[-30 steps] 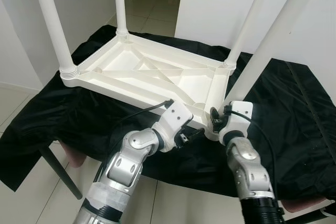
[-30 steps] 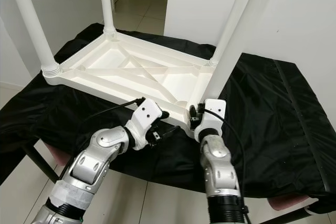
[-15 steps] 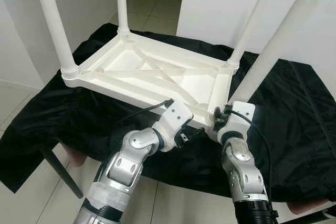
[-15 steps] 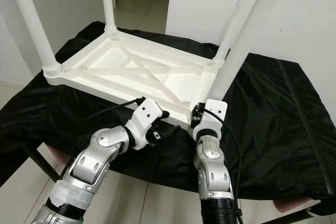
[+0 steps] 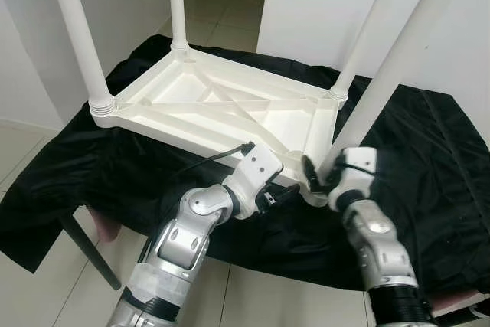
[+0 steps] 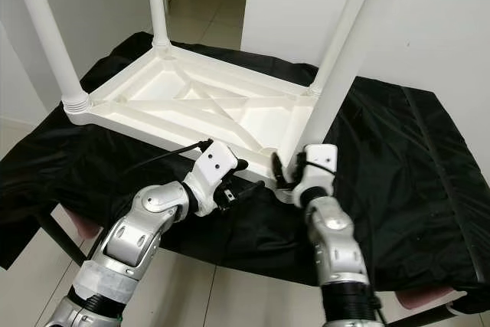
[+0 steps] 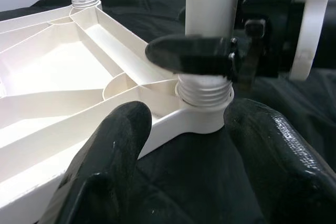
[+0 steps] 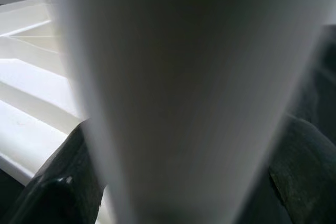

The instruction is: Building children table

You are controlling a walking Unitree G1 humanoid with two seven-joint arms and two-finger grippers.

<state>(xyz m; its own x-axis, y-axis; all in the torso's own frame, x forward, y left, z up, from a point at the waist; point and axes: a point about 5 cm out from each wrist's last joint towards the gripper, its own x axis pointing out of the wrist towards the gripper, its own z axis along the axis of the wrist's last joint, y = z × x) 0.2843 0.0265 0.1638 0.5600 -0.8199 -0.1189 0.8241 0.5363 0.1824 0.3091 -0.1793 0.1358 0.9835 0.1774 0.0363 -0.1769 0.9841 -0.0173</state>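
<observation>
A white plastic children's table (image 5: 222,109) lies upside down on a black cloth (image 5: 92,166), with its legs pointing up. The near right leg (image 5: 390,74) stands in the corner socket (image 7: 205,95) closest to me. My right gripper (image 5: 318,178) is open around the base of that leg, which passes between its fingers (image 8: 58,187) as a wide white column (image 8: 184,93). My left gripper (image 5: 279,193) sits low at the table's near edge beside that corner. It is open, and its fingers (image 7: 121,140) spread on either side of the socket without holding it.
The cloth covers a low support with a dark metal leg (image 5: 80,246) at the left. Tiled floor (image 5: 230,24) and a doorway lie behind, white walls (image 5: 321,5) to the right. The three other table legs (image 5: 76,36) rise high around the arms.
My right forearm has swung out to the right while its gripper stays around the leg's base. The left arm has hardly moved.
</observation>
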